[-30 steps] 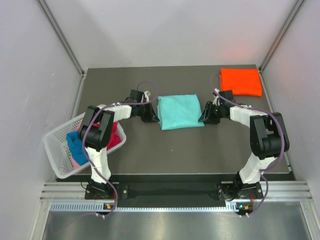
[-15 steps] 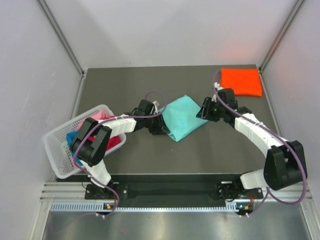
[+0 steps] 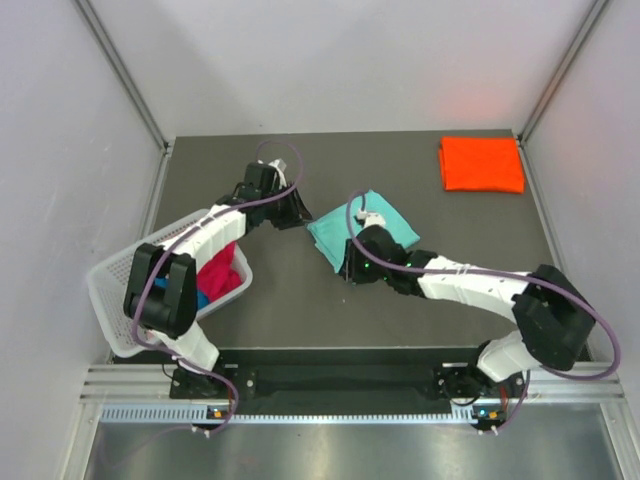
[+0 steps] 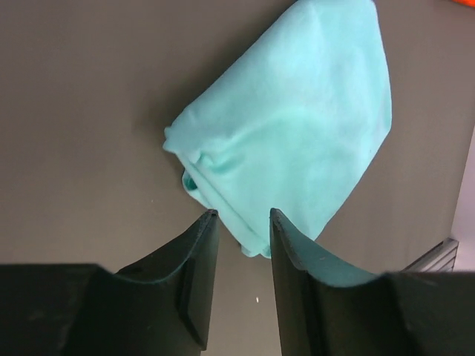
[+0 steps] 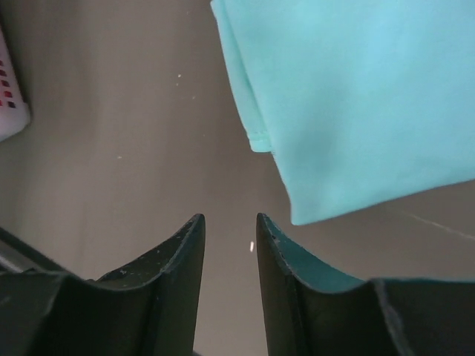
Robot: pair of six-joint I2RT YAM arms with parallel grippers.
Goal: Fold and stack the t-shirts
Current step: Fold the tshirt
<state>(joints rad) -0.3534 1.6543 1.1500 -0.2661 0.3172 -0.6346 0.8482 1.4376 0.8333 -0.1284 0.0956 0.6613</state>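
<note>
The teal t-shirt (image 3: 392, 222) lies folded and turned askew in the middle of the table. My left gripper (image 3: 298, 212) hovers just off its far-left edge. In the left wrist view the left gripper (image 4: 242, 215) is open and holds nothing, with the teal t-shirt (image 4: 297, 126) just beyond its tips. My right gripper (image 3: 347, 268) is at the shirt's near-left corner. It stands open over bare table (image 5: 228, 219), with the teal t-shirt (image 5: 356, 96) to its upper right. An orange t-shirt (image 3: 482, 164) lies folded at the back right.
A white lattice basket (image 3: 110, 290) sits at the table's left edge, holding a magenta-red shirt (image 3: 222, 272) and a blue one (image 3: 203, 298). Its corner (image 5: 11, 104) shows in the right wrist view. Grey walls close in the table on three sides.
My left gripper opened, let go of the teal t-shirt and rose. The right arm swung across to the shirt's near-left corner. The shirt turned and shifted.
</note>
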